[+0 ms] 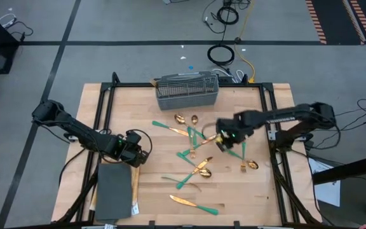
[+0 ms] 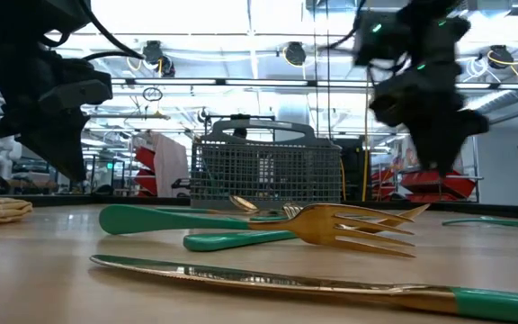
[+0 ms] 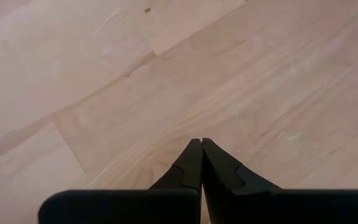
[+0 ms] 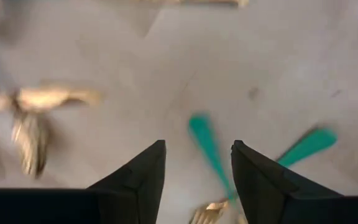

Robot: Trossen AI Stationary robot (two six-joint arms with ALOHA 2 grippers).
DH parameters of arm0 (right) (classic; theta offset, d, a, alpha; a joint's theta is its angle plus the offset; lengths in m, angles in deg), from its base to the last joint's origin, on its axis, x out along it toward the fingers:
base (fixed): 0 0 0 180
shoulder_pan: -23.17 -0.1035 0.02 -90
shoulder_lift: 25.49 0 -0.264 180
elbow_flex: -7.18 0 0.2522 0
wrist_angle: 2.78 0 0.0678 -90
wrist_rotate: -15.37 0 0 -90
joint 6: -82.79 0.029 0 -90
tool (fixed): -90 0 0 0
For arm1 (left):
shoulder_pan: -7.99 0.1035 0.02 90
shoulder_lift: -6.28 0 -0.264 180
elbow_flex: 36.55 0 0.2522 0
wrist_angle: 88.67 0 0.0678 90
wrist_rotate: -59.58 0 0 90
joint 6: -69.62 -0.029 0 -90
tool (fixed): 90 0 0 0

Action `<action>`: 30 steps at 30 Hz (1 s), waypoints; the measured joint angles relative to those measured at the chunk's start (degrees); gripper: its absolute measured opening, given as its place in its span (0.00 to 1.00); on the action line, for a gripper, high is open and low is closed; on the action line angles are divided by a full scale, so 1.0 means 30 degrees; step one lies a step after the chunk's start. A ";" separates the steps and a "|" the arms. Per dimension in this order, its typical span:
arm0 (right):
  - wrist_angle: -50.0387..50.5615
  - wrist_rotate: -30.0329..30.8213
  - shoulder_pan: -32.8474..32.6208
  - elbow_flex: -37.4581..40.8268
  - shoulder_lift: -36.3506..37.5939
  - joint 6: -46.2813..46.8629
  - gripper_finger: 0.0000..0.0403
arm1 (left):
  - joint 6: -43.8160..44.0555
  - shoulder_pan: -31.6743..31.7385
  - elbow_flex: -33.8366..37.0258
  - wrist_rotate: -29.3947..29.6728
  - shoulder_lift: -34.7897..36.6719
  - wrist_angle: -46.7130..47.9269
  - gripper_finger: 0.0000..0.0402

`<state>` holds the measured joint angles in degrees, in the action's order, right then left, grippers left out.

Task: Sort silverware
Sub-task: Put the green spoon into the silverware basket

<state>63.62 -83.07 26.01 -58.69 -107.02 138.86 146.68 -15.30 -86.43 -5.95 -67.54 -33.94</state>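
Silverware (image 1: pixel 196 156) lies scattered beneath the open right tool (image 1: pixel 225 141).

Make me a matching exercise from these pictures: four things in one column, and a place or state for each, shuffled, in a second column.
Things:
1. left end effector
2. right end effector
3. wire mesh basket
4. dark grey slab

Places or states:
A. at the table's far edge
B. open, above the scattered silverware
C. lying at the table's near left corner
D. shut, over bare wood

Pairs: 1-D, 2-B, 3-A, 4-C
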 joint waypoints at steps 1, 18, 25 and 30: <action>0.0074 0.0028 -0.0698 0.0108 0.0370 0.0158 0.43 | 0.0000 0.0000 0.0000 0.0003 0.0000 -0.0003 0.02; -0.0834 0.1063 -0.5277 0.2632 -0.1434 -0.1196 0.44 | 0.0058 0.0000 0.0000 0.0358 0.0000 -0.0007 0.02; -0.2907 0.0719 -0.5059 0.4527 -0.1715 -0.0519 0.35 | 0.0175 0.0000 0.0000 0.0360 0.0000 -0.0017 0.02; -0.3847 -0.0172 -0.5059 0.4656 -0.1637 -0.0115 0.04 | 0.0177 0.0007 0.0000 0.0434 0.0000 -0.0009 0.02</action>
<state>52.08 -83.59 10.84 -44.72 -111.93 138.51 147.21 -15.28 -86.43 -4.65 -67.54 -33.96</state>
